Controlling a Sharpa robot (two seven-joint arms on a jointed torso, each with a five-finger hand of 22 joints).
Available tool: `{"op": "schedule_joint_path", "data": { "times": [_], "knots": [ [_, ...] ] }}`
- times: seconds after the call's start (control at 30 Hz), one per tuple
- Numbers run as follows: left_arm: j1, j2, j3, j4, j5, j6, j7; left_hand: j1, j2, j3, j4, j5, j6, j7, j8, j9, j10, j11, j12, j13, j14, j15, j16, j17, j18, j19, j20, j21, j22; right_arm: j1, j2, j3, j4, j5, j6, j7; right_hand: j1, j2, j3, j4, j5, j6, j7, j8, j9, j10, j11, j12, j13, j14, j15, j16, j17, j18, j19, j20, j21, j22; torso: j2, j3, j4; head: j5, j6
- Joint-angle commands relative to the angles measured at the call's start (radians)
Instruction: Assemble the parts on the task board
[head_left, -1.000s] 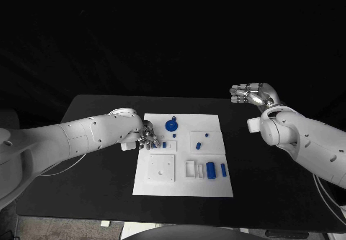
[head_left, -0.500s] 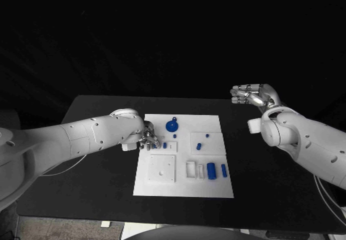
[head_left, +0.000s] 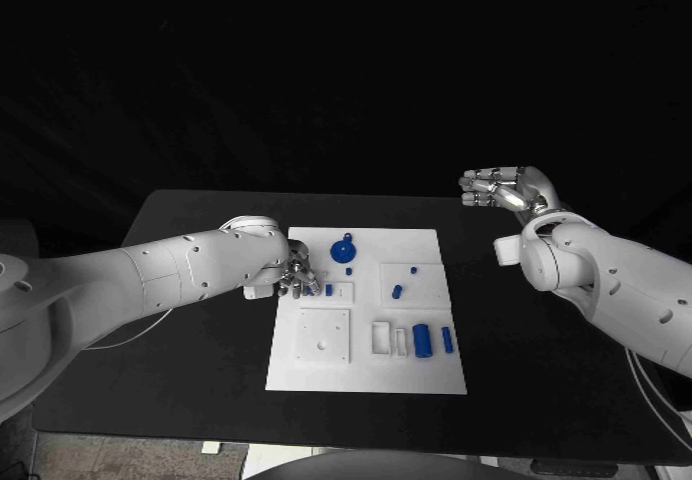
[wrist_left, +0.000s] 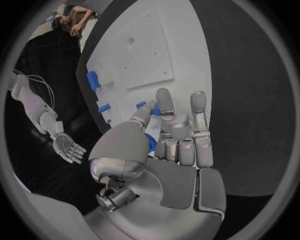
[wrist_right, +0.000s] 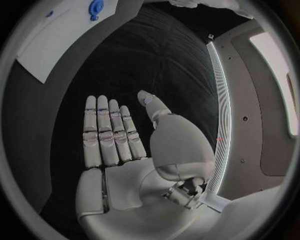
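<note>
We see the left hand at the task board's nine-o'clock edge, fingers curled round a small blue part; the right hand hangs flat and empty, fingers extended, beyond the tabletop's two-o'clock corner.

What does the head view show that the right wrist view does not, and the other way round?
Head view alone: the whole white board on the black table, its square and slot recesses, the blue cylinder near its front, and the left hand at the board's left edge by a small blue piece.

Right wrist view alone: the right hand's palm with fingers held straight, nothing in it.

Both: the right hand off the board, a corner of the board, and the round blue part.
</note>
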Motion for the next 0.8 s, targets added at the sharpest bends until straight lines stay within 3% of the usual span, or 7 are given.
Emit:
{"op": "schedule_joint_path", "data": {
  "times": [0.03, 0.8],
  "knots": [
    [-0.023, 0.001, -0.015, -0.017, -0.068, 0.037, -0.046, 0.022, 0.011, 0.027, -0.035, 0.007, 0.008, -0.013, -0.003, -0.001, 0.044, -0.006, 0.005, -0.001, 0.004, 0.002, 0.002, 0.002, 0.004, 0.006, 0.004, 0.0, 0.017, -0.001, 0.001, 0.0, 0.001, -0.003, 0.014, 0.008, -0.005, 0.006, 0.006, 0.0, 0.004, -0.007, -0.002, 0.0, 0.0, -0.007, -0.003, -0.006, -0.001, -0.009, 0.001, -0.005, -0.001, 0.008, -0.009, 0.0, -0.004, 0.0, 0.0, 0.0, -0.0004, -0.001, 0.0],
    [-0.022, 0.016, -0.015, -0.046, -0.023, 0.15, -0.027, 0.038, 0.006, 0.023, -0.039, 0.005, 0.016, -0.012, -0.015, 0.0, 0.043, -0.004, 0.0, 0.003, -0.003, 0.006, 0.0, 0.0, 0.005, -0.001, 0.008, 0.0, 0.018, -0.001, 0.003, 0.0, 0.0, -0.003, 0.015, 0.008, -0.006, 0.004, 0.014, 0.001, 0.005, -0.008, -0.002, 0.0, -0.001, -0.007, -0.003, -0.006, -0.001, -0.009, 0.001, -0.005, -0.001, 0.008, -0.009, 0.0, -0.004, 0.0, 0.0, -0.0001, 0.0005, -0.002, 0.0]
  ]
}}
